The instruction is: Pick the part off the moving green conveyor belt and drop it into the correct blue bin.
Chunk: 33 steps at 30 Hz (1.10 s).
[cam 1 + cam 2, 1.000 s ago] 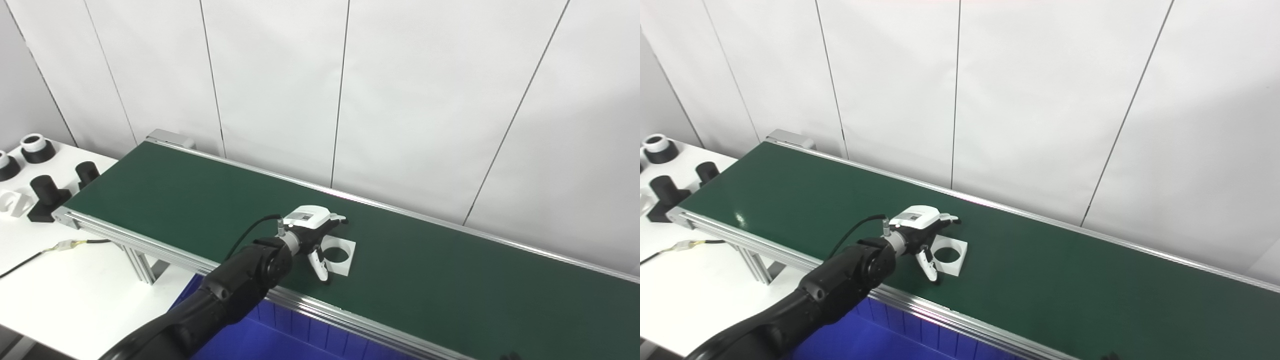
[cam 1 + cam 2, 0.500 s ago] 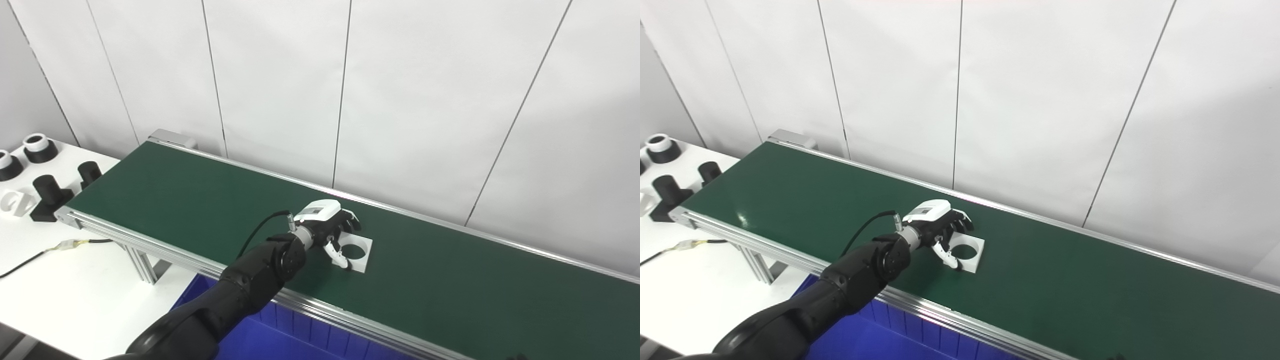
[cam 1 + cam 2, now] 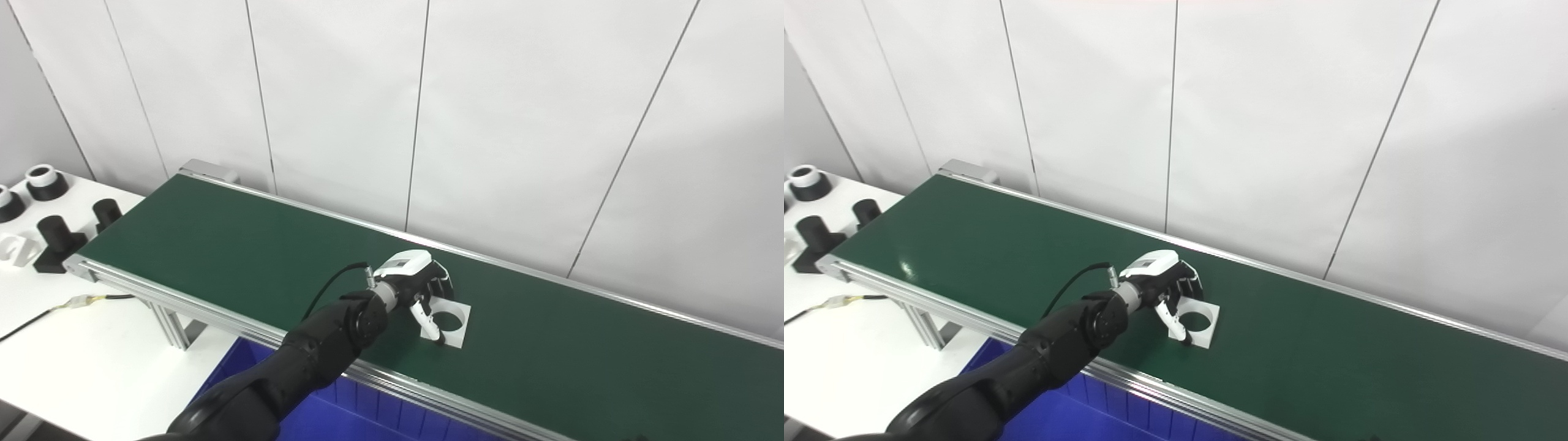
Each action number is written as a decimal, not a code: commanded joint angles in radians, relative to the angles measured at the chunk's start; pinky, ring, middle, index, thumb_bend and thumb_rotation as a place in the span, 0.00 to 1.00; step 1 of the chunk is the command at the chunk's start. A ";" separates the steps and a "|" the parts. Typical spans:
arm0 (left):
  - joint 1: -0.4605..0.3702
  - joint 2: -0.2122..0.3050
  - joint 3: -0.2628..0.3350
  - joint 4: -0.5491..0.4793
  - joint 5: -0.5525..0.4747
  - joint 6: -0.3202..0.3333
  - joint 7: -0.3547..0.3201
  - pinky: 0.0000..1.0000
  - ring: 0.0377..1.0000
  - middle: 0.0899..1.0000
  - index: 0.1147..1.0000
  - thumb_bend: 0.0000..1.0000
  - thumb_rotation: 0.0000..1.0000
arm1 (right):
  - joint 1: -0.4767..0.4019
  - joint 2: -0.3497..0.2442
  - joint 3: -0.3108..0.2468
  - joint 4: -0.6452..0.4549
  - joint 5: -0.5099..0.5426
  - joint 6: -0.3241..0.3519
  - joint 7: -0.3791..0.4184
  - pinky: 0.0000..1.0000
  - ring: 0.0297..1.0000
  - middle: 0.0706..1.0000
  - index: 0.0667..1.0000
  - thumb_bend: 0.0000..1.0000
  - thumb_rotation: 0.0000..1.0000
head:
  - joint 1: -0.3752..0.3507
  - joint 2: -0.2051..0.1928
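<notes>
I see my left hand [image 3: 422, 288] at mid-frame curled around the near-left edge of the white square part [image 3: 450, 317], which lies flat on the green conveyor belt [image 3: 245, 245], though I cannot tell if it grips.

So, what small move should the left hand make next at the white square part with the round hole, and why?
Probably lift the white square part with the round hole. The left hand sits at its near-left edge, fingers curled over it, yet the part lies flat on the green conveyor belt.
</notes>
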 commanded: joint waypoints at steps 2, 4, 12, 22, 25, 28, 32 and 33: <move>0.022 0.014 0.034 -0.096 -0.030 -0.014 0.013 0.43 0.48 0.46 0.41 0.52 0.00 | -0.009 0.012 0.001 -0.024 -0.007 -0.067 -0.007 0.99 0.96 0.95 1.00 0.59 0.87 | -0.011 0.006; 0.074 0.013 0.074 -0.213 -0.069 -0.012 0.011 0.41 0.45 0.43 0.43 0.52 0.00 | -0.007 0.016 0.004 -0.031 -0.015 -0.067 -0.008 0.98 0.96 0.95 1.00 0.60 0.86 | -0.051 0.020; 0.246 -0.009 0.133 -0.528 -0.134 -0.078 0.030 0.41 0.40 0.44 0.45 0.50 0.00 | 0.003 0.031 0.010 -0.057 -0.062 -0.064 -0.025 0.93 0.92 0.91 1.00 0.64 0.85 | -0.173 0.066; 0.438 -0.033 0.141 -0.675 -0.185 -0.191 0.017 0.45 0.45 0.46 0.40 0.50 0.00 | 0.018 0.053 0.027 -0.079 -0.072 -0.059 -0.023 0.88 0.87 0.87 0.97 0.69 0.69 | -0.327 0.076; 0.493 -0.028 0.132 -0.649 -0.191 -0.256 0.017 0.46 0.45 0.46 0.40 0.50 0.00 | 0.025 0.066 0.031 -0.083 -0.096 -0.065 -0.040 0.86 0.86 0.86 0.96 0.70 0.67 | -0.368 0.091; 0.534 -0.023 0.133 -0.648 -0.209 -0.289 0.004 0.42 0.43 0.46 0.42 0.50 0.00 | 0.031 0.077 0.039 -0.091 -0.096 -0.060 -0.039 0.86 0.86 0.86 0.96 0.69 0.63 | -0.398 0.101; 0.584 -0.015 0.129 -0.644 -0.215 -0.322 -0.008 0.42 0.42 0.46 0.42 0.50 0.00 | 0.031 0.086 0.041 -0.091 -0.106 -0.045 -0.042 0.86 0.87 0.87 0.96 0.68 0.61 | -0.411 0.126; 0.592 -0.014 0.127 -0.640 -0.218 -0.334 -0.011 0.42 0.42 0.46 0.42 0.50 0.00 | 0.029 0.086 0.040 -0.088 -0.110 -0.043 -0.043 0.87 0.87 0.87 0.96 0.68 0.63 | -0.413 0.130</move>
